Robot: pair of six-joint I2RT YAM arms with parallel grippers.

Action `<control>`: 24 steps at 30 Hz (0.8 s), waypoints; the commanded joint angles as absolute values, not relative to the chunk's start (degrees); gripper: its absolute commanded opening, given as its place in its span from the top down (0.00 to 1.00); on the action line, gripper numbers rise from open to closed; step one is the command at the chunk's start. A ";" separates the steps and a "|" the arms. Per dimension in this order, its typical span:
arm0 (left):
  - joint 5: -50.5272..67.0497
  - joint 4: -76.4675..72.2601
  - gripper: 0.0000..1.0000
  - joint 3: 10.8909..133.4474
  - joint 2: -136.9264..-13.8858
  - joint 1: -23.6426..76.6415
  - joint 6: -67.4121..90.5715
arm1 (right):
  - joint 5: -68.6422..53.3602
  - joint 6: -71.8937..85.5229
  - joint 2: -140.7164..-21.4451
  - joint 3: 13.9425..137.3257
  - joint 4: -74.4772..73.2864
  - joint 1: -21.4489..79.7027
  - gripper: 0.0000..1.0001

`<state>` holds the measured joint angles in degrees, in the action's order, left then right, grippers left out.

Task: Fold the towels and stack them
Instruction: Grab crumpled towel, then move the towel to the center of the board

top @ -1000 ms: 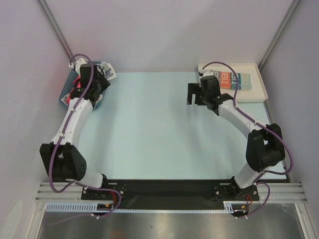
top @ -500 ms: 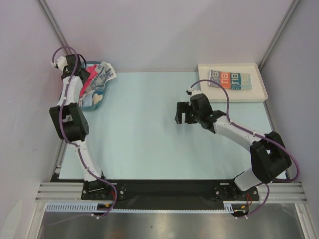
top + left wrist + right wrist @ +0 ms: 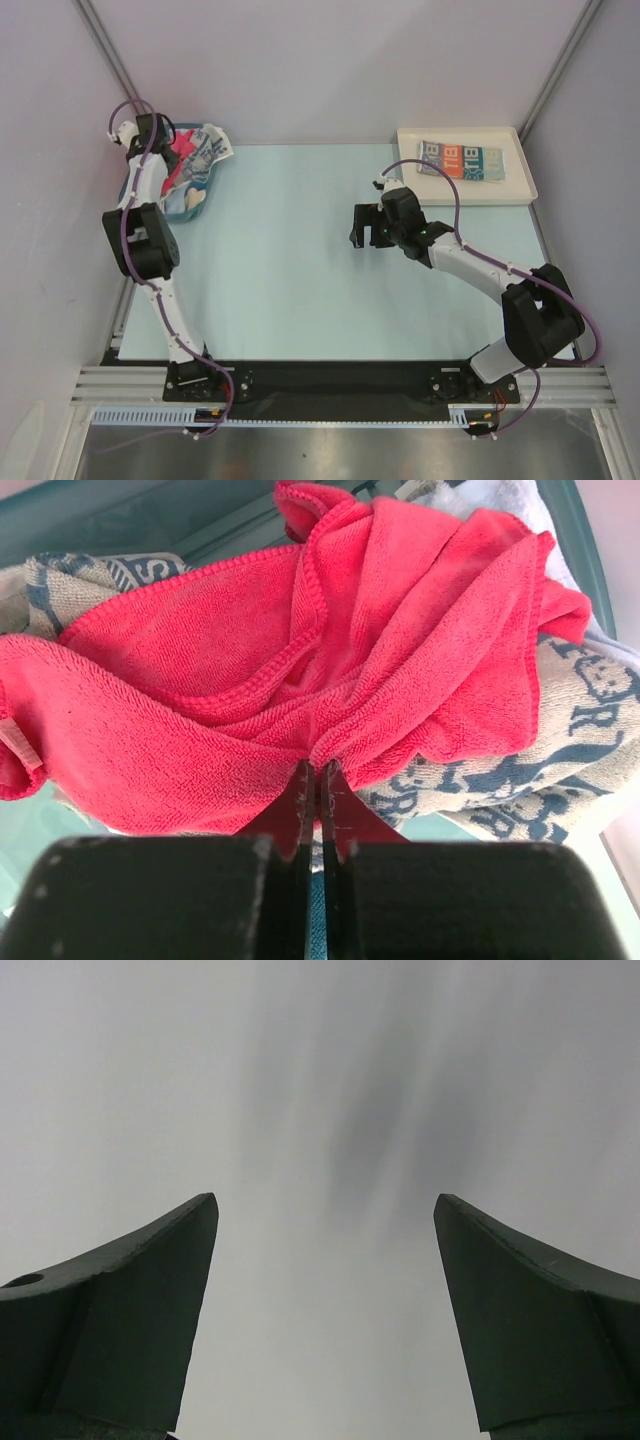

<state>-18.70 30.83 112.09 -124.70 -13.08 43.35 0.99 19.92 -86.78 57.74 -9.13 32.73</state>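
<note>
Left end effector (image 3: pixel 317 772) is pinching a mid-cloth fold of the soft, light, likely limp red-pink towel (image 3: pixel 200 670) atop the teal bin (image 3: pixel 100 520); right end effector (image 3: pixel 325 1198) is hanging wide, empty.

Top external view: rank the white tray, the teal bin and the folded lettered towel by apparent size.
1. White tray, largest.
2. Teal bin, roughly: the left arm and heaped towels hide part of it.
3. Folded lettered towel, clearly smallest; it lies inside the tray.
</note>
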 commanded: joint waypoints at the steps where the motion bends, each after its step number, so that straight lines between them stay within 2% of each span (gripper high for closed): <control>1: -18.09 27.08 1.00 113.64 -118.40 -12.31 41.32 | 0.70 20.22 -84.99 59.06 -7.29 32.52 0.07; 7: -21.53 22.08 1.00 111.80 -106.19 -5.81 34.02 | 1.67 19.86 -84.29 58.62 -6.68 32.61 0.07; 12: -26.97 19.79 1.00 107.68 -96.35 3.94 29.98 | 2.46 19.95 -84.11 58.36 -5.63 32.52 0.07; 17: -29.88 15.12 1.00 93.73 -83.07 14.04 30.58 | 3.51 20.13 -83.06 57.57 -4.84 32.69 0.08; 20: -30.67 12.22 1.00 85.38 -76.06 23.60 32.60 | 4.13 20.39 -81.74 56.34 -3.78 32.87 0.07; 24: -32.52 11.17 1.00 78.33 -70.59 32.59 33.75 | 5.80 20.57 -80.07 55.64 -3.52 33.22 0.07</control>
